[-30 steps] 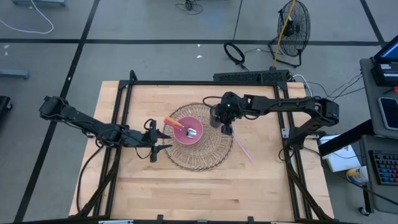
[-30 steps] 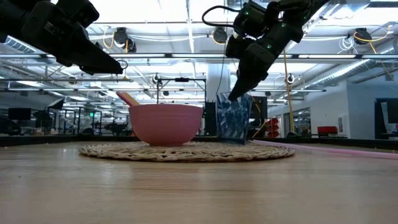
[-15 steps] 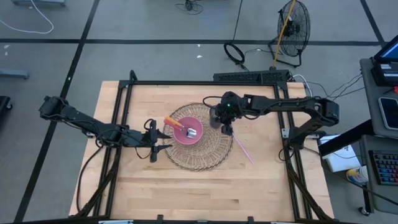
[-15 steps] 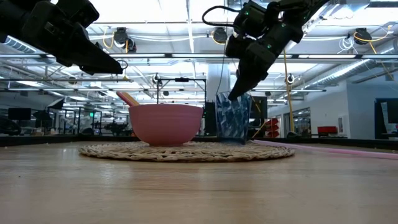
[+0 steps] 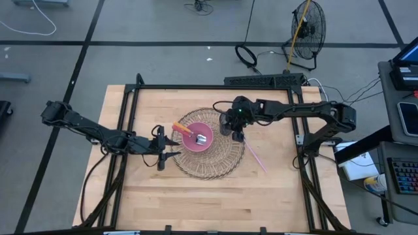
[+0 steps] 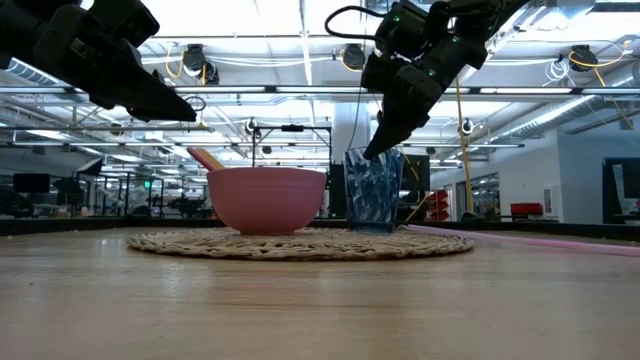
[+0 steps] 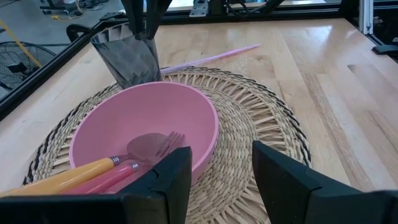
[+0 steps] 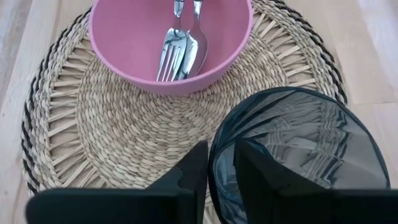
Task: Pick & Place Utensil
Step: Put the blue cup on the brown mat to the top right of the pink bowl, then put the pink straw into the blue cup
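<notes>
- While poised over the far-right part of the woven mat (image 5: 209, 151), right gripper (image 8: 219, 171) straddling the rim of the dark ribbed cup (image 8: 298, 149), one finger inside and one outside, parted and not pinching the cup wall.
- Cup standing upright on the mat just beside the pink bowl (image 5: 198, 137), on the right arm's side; seen in the low view as a bluish cup (image 6: 372, 188) with the gripper coming down onto its rim.
- Inside the bowl, a fork (image 8: 169, 50) and a spoon (image 8: 196, 46) lying side by side, heads on the bowl floor; handles, one orange (image 7: 65, 176) and one pink (image 7: 109, 179), leaning out over the rim toward the left arm.
- Left gripper (image 7: 221, 180) hovering off the table at the mat's left edge, fingers spread apart and empty, pointed at the bowl.
- A pink straw (image 5: 255, 155) lying flat on the wooden table (image 5: 274, 189), just past the mat's right edge.
</notes>
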Controlling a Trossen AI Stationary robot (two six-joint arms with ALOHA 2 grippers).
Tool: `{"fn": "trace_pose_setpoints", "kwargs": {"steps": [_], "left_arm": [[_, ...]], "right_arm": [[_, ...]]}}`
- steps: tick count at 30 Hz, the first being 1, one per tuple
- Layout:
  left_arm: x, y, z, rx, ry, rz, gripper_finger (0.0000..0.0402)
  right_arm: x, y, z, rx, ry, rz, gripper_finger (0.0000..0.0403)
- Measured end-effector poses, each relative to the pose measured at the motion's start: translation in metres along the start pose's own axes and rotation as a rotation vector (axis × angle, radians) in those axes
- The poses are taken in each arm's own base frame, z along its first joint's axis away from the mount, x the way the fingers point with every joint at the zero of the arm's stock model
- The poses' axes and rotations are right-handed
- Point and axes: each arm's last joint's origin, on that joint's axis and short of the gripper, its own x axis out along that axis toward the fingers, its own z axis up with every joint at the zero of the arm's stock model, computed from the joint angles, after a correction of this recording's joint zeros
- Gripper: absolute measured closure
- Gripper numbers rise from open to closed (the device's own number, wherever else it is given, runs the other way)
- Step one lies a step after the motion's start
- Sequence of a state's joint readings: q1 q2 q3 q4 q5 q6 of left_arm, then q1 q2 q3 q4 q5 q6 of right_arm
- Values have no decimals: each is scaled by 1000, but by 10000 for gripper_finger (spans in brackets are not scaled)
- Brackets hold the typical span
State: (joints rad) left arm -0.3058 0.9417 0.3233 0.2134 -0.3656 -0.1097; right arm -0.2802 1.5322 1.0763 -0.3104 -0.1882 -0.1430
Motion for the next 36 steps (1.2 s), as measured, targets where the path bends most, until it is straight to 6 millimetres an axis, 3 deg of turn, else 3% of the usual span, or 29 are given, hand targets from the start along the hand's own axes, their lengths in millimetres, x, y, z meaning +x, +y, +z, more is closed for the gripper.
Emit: {"fn": "trace_pose_setpoints", "kwargs": {"steps": [26, 31, 36], "left_arm": [[0, 0, 0, 0, 3, 0, 231], [0, 0, 0, 0, 3, 0, 231], [0, 0, 0, 0, 1, 0, 231]], "right_arm": [[0, 6, 12, -72, -118, 21, 332], [-11, 9, 16, -101, -153, 15, 319], [-35, 16, 21, -90, -205, 14, 283]]}}
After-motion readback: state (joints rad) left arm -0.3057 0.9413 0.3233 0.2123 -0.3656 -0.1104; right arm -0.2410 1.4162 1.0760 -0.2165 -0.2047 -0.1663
